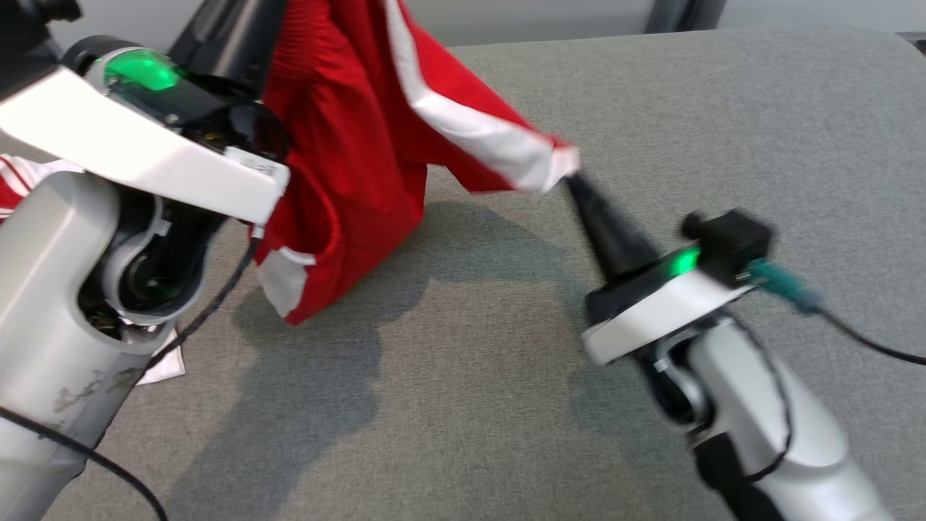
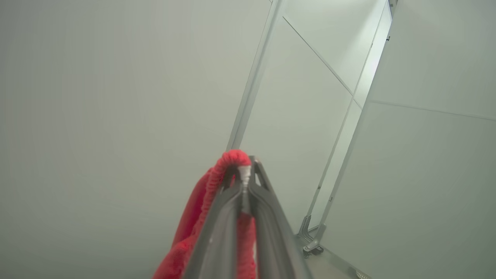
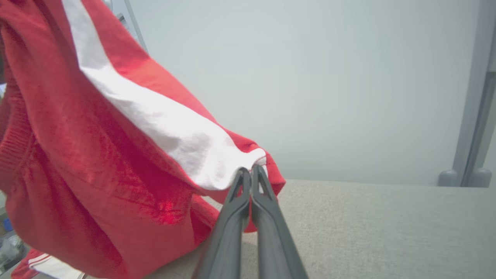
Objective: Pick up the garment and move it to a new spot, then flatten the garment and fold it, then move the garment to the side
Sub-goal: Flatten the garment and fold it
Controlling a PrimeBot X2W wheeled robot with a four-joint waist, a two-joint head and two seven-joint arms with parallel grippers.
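Note:
The garment (image 1: 362,145) is red with a white stripe and hangs above the grey table (image 1: 651,130), its lower hem near the surface. My left gripper (image 2: 245,170) is raised high and shut on the garment's (image 2: 209,193) red ribbed edge. My right gripper (image 1: 573,177) is shut on the garment's white-trimmed corner and holds it out to the right. In the right wrist view the dark fingers (image 3: 250,174) pinch that corner of the garment (image 3: 116,147), which drapes down to the left.
Another red and white cloth (image 1: 22,181) lies at the table's left edge behind my left arm (image 1: 108,239). A cable (image 1: 868,340) trails from my right wrist. Pale wall panels (image 2: 407,155) stand beyond the table.

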